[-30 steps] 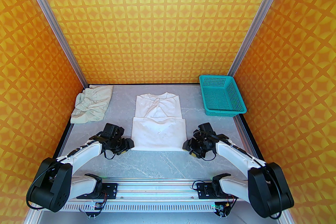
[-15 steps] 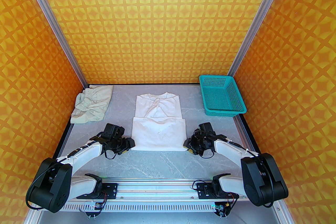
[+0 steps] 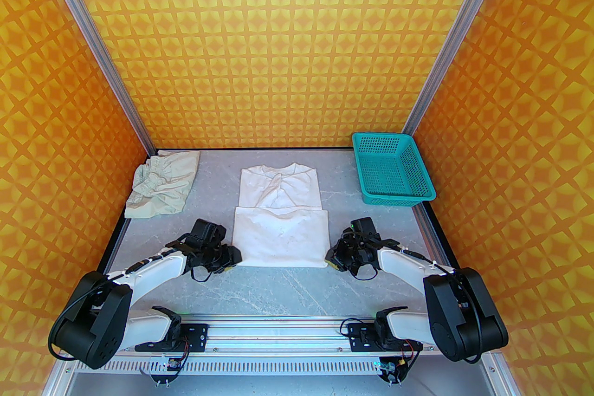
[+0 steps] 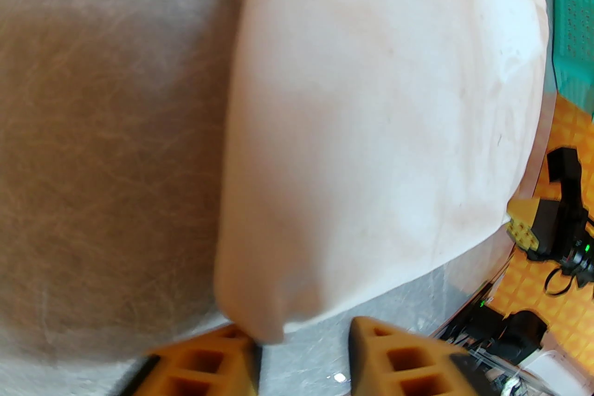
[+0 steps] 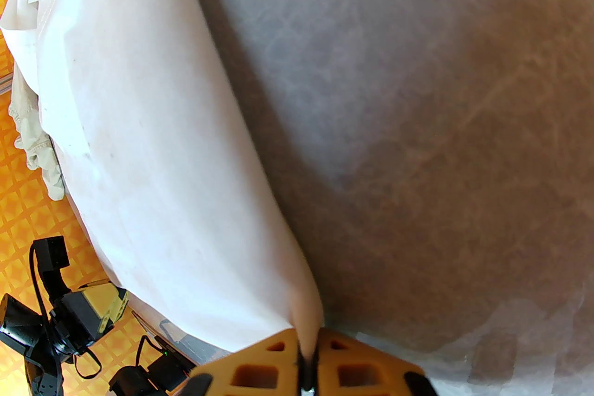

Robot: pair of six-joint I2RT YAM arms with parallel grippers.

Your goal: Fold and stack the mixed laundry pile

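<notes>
Remote desk | white shirt lies part-folded mid-tabletop, beige piece apart at far left | right jaws pinch its near-right corner; left jaws stand apart around the near-left corner, not pinched | risk, I judge: lifting now drags one side, skewing the fold

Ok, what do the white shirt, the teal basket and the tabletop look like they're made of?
Shirt: soft matte cloth, probably cotton; it folds and creases. Basket: moulded plastic, glossy mesh walls. Tabletop: smooth grey marble-look surface with pale veins; stone or laminate, unclear.
</notes>
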